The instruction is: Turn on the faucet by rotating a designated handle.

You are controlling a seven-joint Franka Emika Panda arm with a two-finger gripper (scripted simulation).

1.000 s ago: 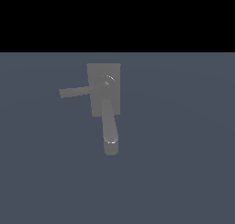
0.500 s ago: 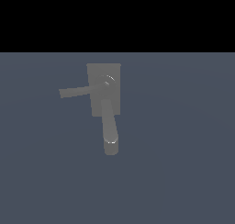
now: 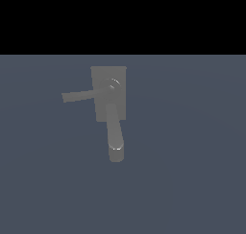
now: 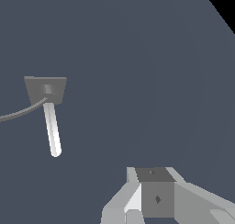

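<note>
**Grey lever untouched, arm yet to reach it**

Matte grey against a slate-blue floor, the handle is leftmost in the exterior view — a thin flat bar, squared at its tip, reaching toward that view's left from the shiny round hub. Next comes the faucet itself: a flat rectangular backplate with the thick rounded spout running from below the hub toward the camera. No arm shows in this view. The wrist view shows the fixture well apart from the gripper, so I judge the approach step is in hand; the next move calls for closing on the lever's outer end, then pushing it round the hub. Only the gripper's body shows — whether the fingers are released or clenched I cannot tell.
</note>
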